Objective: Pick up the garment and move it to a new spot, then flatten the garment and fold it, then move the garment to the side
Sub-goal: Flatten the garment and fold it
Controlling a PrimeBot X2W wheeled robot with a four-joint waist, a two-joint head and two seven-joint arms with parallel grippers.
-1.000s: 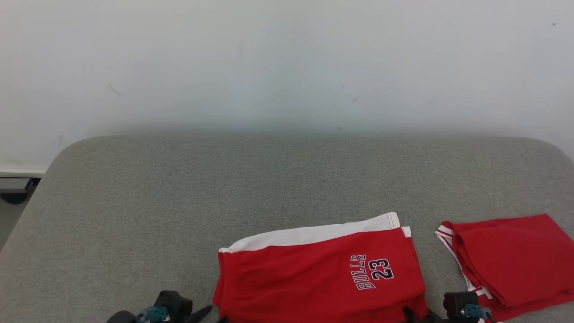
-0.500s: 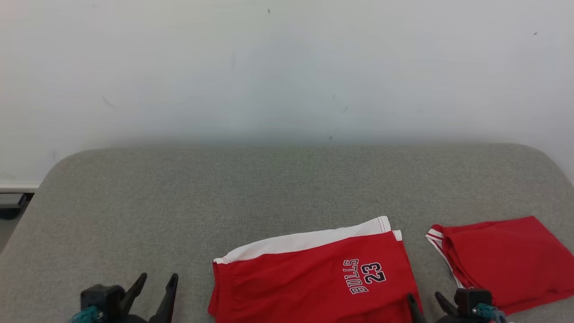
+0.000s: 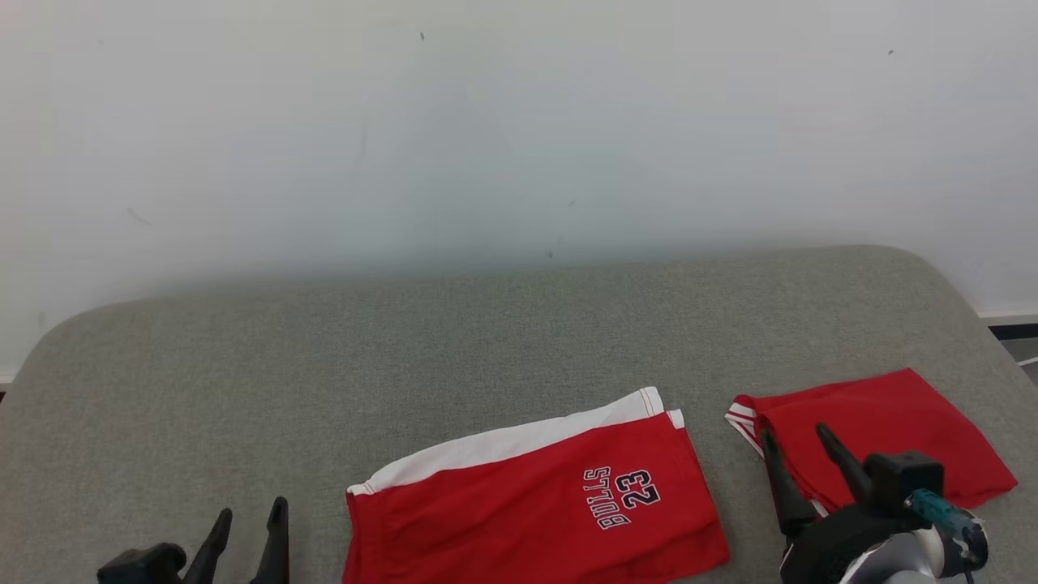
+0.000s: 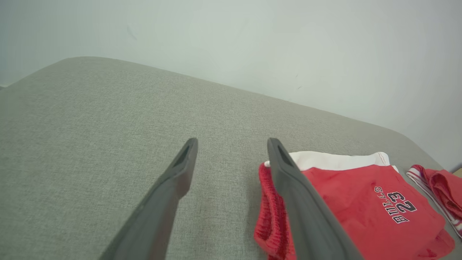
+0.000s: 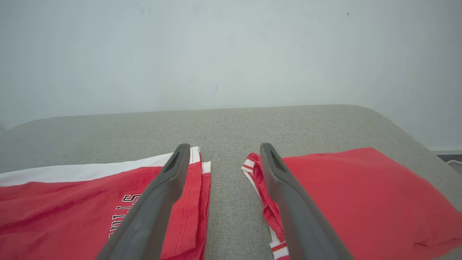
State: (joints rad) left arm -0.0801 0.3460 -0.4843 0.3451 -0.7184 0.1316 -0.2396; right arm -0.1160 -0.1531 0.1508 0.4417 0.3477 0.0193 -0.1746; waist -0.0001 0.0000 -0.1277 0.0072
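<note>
Two red garments lie on the grey tabletop (image 3: 405, 341); the folded shorts (image 3: 535, 503), marked BULLS 23, sit near its front edge, with a second folded red garment (image 3: 892, 422) just beside them on the right; expect light, limp cloth that sags unless pinched through all layers at both side edges; left fingers (image 4: 166, 202) and right fingers (image 5: 157, 206) stand spread wide, holding nothing, flanking the shorts without evident contact.
</note>
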